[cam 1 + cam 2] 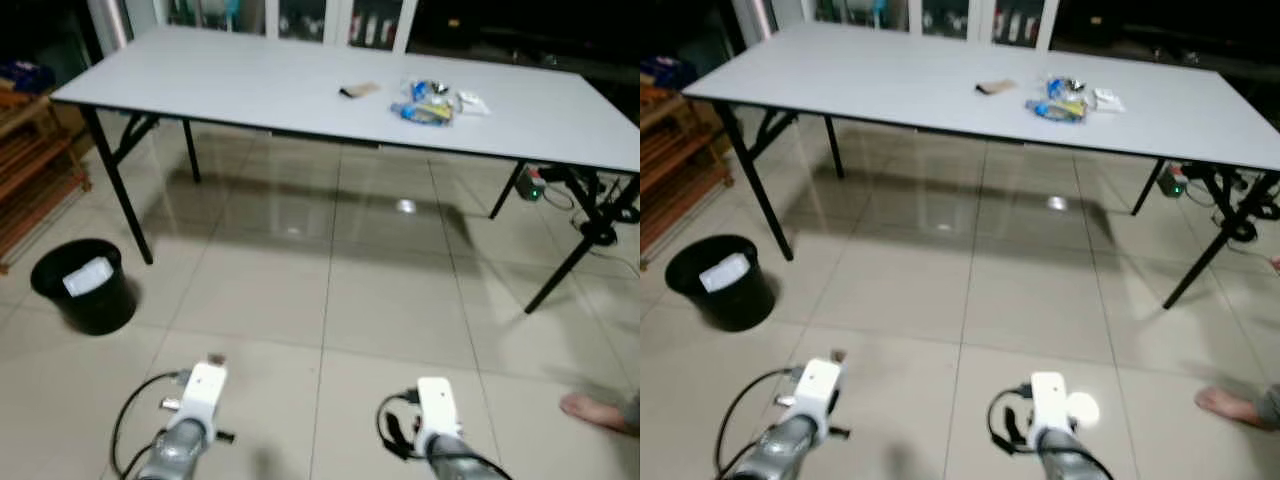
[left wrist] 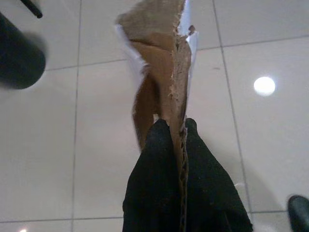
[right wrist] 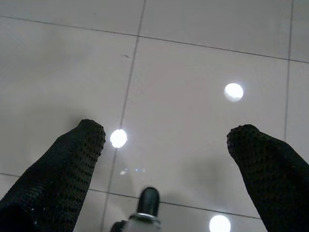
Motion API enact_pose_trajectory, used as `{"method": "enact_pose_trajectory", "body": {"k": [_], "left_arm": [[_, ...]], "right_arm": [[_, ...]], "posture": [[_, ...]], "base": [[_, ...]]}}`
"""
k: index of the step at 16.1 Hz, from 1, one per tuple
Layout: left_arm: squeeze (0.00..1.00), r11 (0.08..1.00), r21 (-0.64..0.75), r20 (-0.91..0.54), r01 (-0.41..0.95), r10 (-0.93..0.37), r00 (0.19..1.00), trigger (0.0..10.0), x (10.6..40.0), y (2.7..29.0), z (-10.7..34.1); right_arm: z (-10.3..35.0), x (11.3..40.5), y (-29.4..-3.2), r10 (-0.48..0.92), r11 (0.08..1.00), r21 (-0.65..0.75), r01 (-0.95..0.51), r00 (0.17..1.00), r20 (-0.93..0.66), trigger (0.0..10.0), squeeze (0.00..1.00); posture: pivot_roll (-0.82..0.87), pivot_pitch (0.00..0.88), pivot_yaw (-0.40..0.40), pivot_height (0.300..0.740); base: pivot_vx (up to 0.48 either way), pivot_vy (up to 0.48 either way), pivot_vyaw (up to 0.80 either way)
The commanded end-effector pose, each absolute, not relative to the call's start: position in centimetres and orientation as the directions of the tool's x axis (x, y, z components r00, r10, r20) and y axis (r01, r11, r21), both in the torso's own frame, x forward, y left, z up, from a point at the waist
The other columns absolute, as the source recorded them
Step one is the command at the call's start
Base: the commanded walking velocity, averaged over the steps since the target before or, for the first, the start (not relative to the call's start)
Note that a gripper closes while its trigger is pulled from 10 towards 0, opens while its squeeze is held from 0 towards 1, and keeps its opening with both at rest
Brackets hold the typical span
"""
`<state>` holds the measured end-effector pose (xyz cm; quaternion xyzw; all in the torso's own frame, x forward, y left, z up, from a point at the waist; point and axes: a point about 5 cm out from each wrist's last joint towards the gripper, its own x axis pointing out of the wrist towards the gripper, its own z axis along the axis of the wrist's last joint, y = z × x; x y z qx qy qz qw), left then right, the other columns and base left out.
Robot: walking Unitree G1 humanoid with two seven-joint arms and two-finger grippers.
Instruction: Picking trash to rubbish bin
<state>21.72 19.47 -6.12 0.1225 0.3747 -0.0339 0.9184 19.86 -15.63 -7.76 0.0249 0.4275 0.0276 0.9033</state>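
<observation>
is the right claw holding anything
No, the right claw is open, its two black fingers spread wide with only bare floor tiles between them.

Torn brown corrugated cardboard scrap, matt black textured fingers, glossy beige floor tiles, smooth grey tabletop, black plastic bin.

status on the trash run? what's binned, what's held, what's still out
Binned: one pale scrap lies in the black bin. In hand: the left gripper has its jaws shut on a torn cardboard piece above the floor, short of the bin. Right gripper open, empty. Left: wrappers and a brown scrap on the table.
</observation>
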Motion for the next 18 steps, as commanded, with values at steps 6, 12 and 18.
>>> {"method": "enact_pose_trajectory", "body": {"k": [6, 12, 18], "left_arm": [[0.0, 0.963, 0.22, -0.708, 0.157, 0.047, 0.705, 10.0, 21.41, 20.04, -6.25], [0.0, 0.963, 0.224, -0.703, 0.149, 0.054, 0.709, 10.0, 21.7, 20.21, -6.06], [0.0, 0.965, 0.224, -0.7, 0.136, 0.063, 0.711, 10.0, 21.85, 20.47, -5.94]], "right_arm": [[-7.63, 20.17, -15.2, 0.091, 0.996, 0.078, -0.049, 0.634, -0.768, 10.0, 0.0], [-7.6, 20.27, -15.09, 0.094, 0.996, 0.075, -0.057, 0.629, -0.772, 10.0, 0.0], [-7.45, 20.56, -14.74, 0.105, 0.995, 0.083, -0.064, 0.634, -0.767, 10.0, 0.0]], "posture": [[-0.01, 0.0, -0.057, 0.74], [0.0, 0.0, -0.064, 0.74], [0.01, 0.009, -0.059, 0.74]], "base": [[0.326, 0.0, 0.0], [0.329, 0.0, 0.58], [0.33, 0.0, 0.69]]}}
